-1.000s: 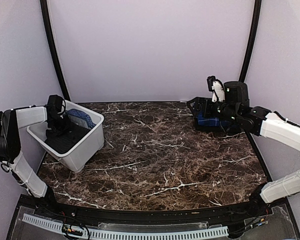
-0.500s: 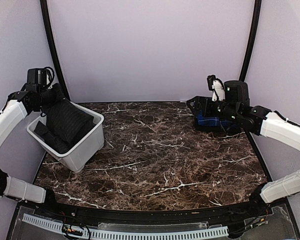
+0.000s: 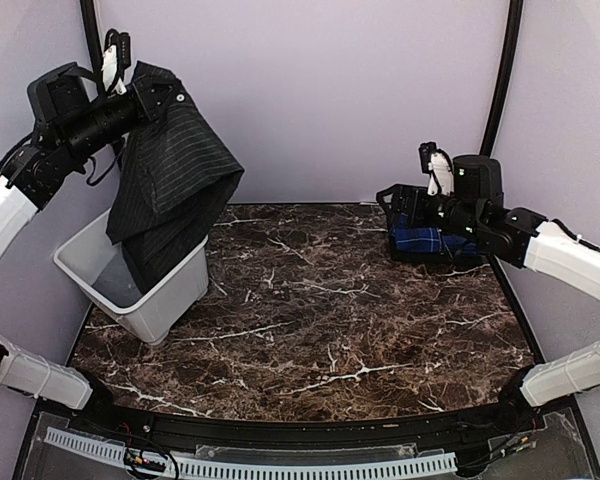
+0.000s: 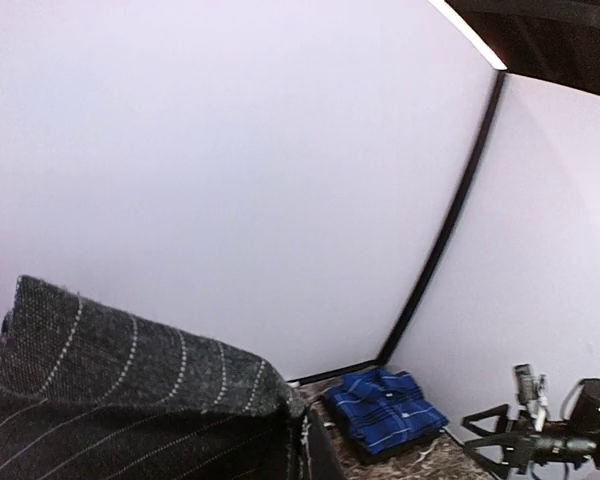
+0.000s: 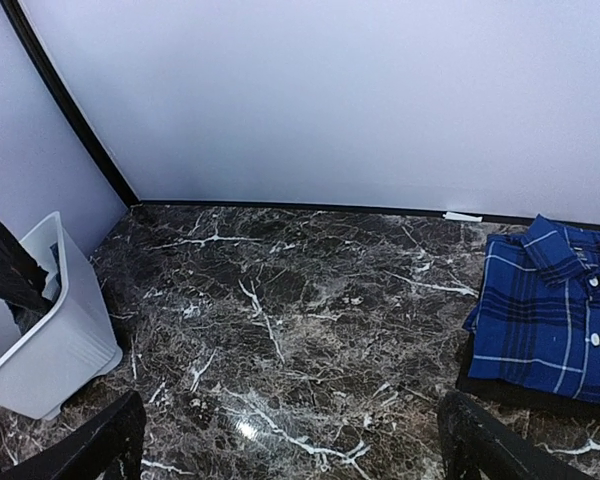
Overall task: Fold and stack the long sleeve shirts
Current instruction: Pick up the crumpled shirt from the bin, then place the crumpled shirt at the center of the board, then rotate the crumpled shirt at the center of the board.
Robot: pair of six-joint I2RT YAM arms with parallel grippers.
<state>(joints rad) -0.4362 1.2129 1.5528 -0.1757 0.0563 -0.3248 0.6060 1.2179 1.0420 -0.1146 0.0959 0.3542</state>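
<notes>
Holding black pinstriped shirt (image 3: 175, 190) aloft: left gripper (image 3: 150, 95) clamped on it, right gripper (image 5: 295, 450) agape.
Likely limp and light; best taken at the shoulders.

One pinstriped shirt (image 3: 170, 185), one plaid shirt (image 3: 420, 240), one bin (image 3: 165, 295).

Probably a lab test booth: plain pale walls (image 3: 310, 100) enclosing a marble-patterned table (image 3: 310, 300).

Dark brown marble tabletop (image 3: 320, 310) with white veins all over. A white plastic bin (image 3: 175, 295) sits at the far left, right by the edge. Over in the far right corner there's a folded blue plaid shirt (image 3: 420, 240), lying on some flat dark layer (image 5: 510, 392), can't tell what.
</notes>
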